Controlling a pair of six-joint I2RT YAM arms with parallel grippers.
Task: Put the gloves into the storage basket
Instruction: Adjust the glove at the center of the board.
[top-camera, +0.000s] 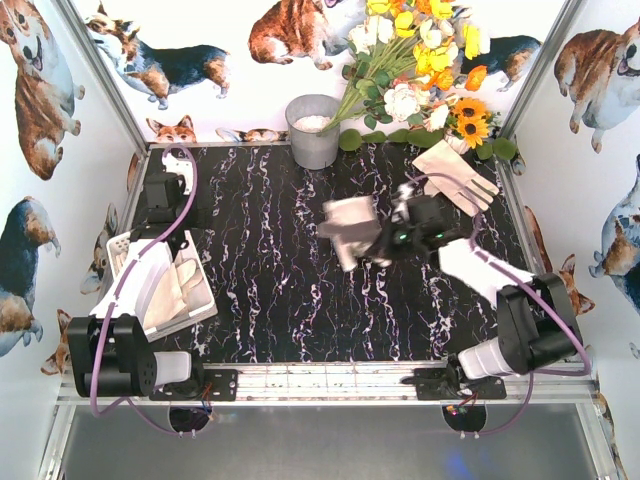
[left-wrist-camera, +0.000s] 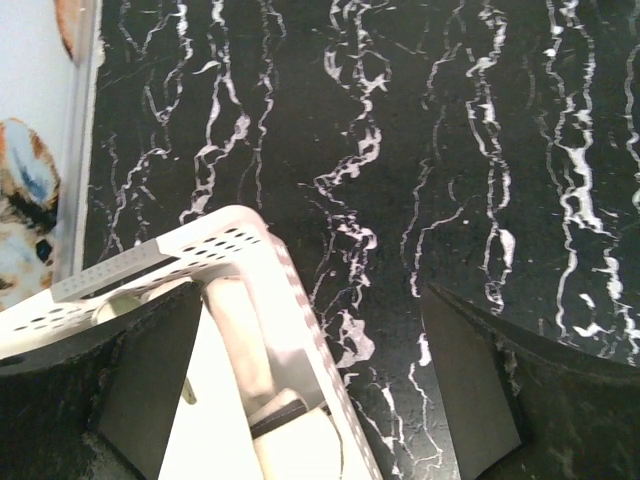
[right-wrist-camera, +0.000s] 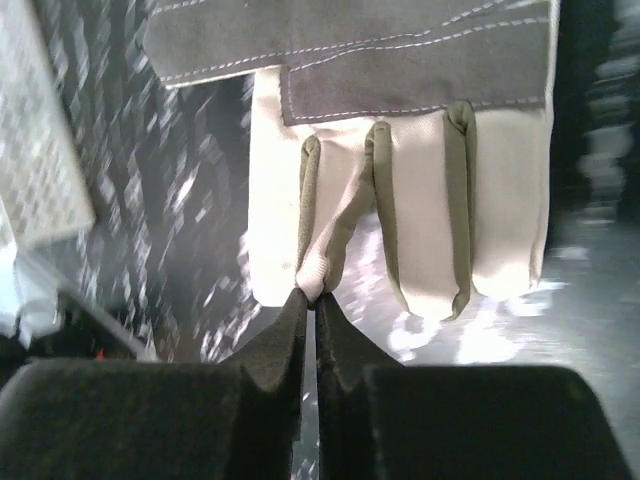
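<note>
No text, labels, brand marks, numbers or signs can be read in any of the three views. Nothing to transcribe.

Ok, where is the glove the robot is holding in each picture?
Top external: the held glove is mid-table, blurred, just left of the right gripper.
Left wrist: not in it; only a corner of the storage basket shows.
Right wrist: it fills the upper middle, one fingertip pinched by the gripper.
Shared landmark: the black marbled table, seen in all three.
</note>
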